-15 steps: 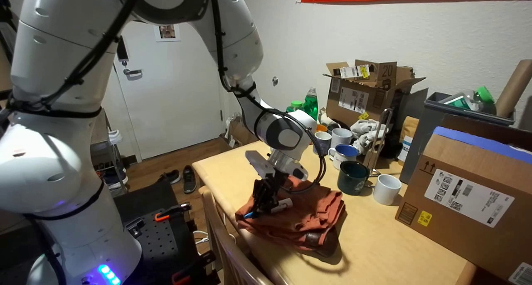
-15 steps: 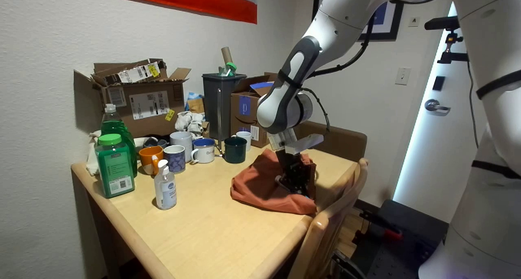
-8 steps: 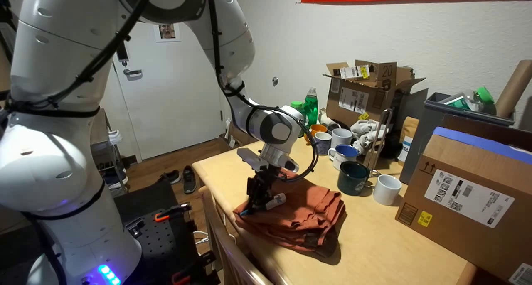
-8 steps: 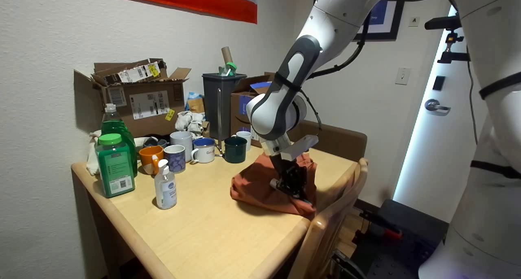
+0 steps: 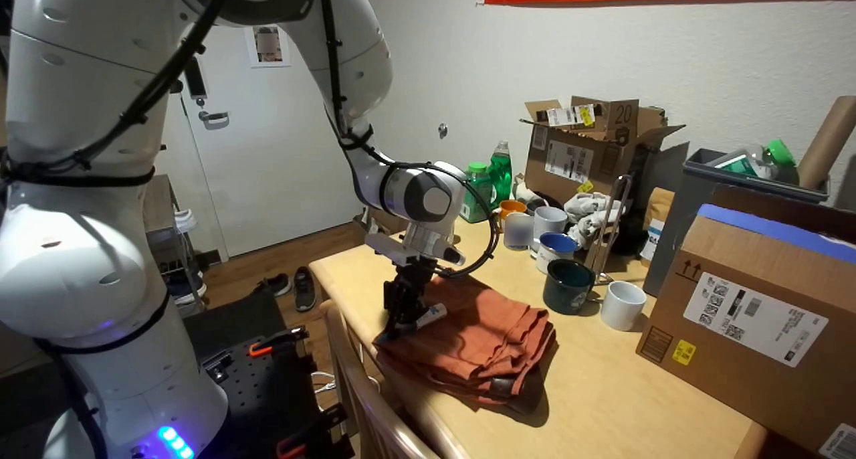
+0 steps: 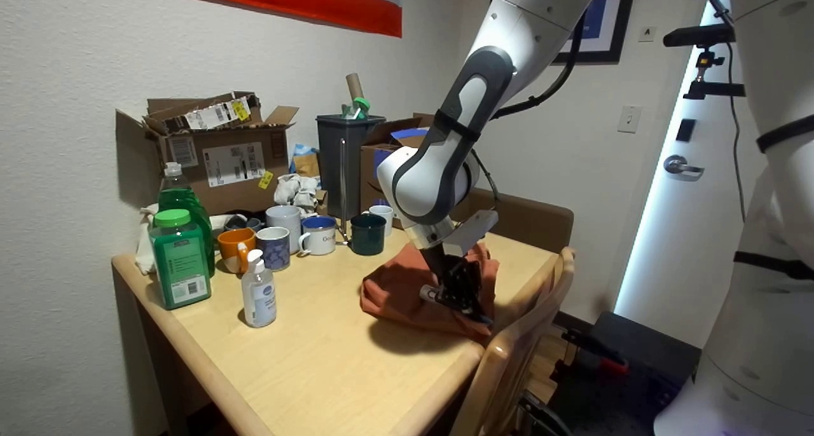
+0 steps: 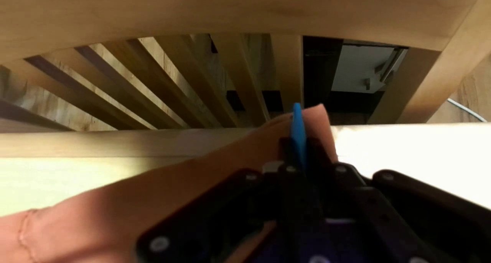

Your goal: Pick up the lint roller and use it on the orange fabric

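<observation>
My fingers (image 7: 318, 157) are clamped down on the lint roller (image 5: 431, 316), as nearly closed as so slim a tool lets them be. Its blue handle (image 7: 298, 130) pokes out between them toward the side of the orange fabric (image 5: 491, 332) nearest the wooden chair (image 7: 230, 12), and its white roll (image 6: 428, 293) sticks out the other way, toward the fabric's middle. The roll lies against the fabric or just over it; I can't tell whether it actually presses. I judge the pick-up done and the rolling step in hand, with the tool at the fabric's chair-side edge.

Next I'd settle the roll flat on the fabric and draw it from that edge toward the middle, lightly enough not to drag the loose folds along. The handle end wants care: a corner of the fabric there reaches the edge of the tabletop (image 6: 318, 347), perhaps over it, with the chair close by.

Farther out, on the fabric's side away from the chair, a dark green mug (image 5: 567, 288) and a white mug (image 5: 622, 305) stand near it, so I'd end any long stroke on the fabric and lift before I get to them.
</observation>
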### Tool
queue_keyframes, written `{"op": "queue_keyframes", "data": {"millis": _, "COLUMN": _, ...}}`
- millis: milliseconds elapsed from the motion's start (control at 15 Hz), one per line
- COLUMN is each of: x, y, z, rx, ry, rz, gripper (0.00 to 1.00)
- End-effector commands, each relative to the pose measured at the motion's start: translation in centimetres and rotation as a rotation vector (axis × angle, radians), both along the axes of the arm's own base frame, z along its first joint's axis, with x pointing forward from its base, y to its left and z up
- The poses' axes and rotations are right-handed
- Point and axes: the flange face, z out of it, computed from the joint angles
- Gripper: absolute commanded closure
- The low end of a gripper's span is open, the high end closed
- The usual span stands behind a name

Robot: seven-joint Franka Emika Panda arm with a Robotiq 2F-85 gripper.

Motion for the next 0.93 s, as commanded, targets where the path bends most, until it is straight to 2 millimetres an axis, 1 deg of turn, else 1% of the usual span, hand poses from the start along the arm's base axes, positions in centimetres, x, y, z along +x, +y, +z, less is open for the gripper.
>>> {"op": "queue_keyframes", "data": {"millis": 0, "x": -1.4, "y": 1.4, "z": 2.6, "rx": -0.04, "ry": -0.044, "rz": 0.032, "gripper": 0.97}}
{"op": "queue_keyframes", "data": {"millis": 267, "x": -2.0, "y": 3.1, "z": 5.0, "rx": -0.056, "ry": -0.09, "rz": 0.064, "gripper": 0.97}}
{"op": "queue_keyframes", "data": {"millis": 467, "x": -2.2, "y": 5.3, "z": 6.5, "rx": -0.054, "ry": -0.119, "rz": 0.094, "gripper": 0.97}}
{"op": "queue_keyframes", "data": {"millis": 667, "x": -2.4, "y": 7.3, "z": 7.5, "rx": -0.04, "ry": -0.127, "rz": 0.129, "gripper": 0.97}}
{"op": "queue_keyframes", "data": {"millis": 867, "x": -2.1, "y": 9.2, "z": 7.9, "rx": -0.016, "ry": -0.139, "rz": 0.173, "gripper": 0.97}}
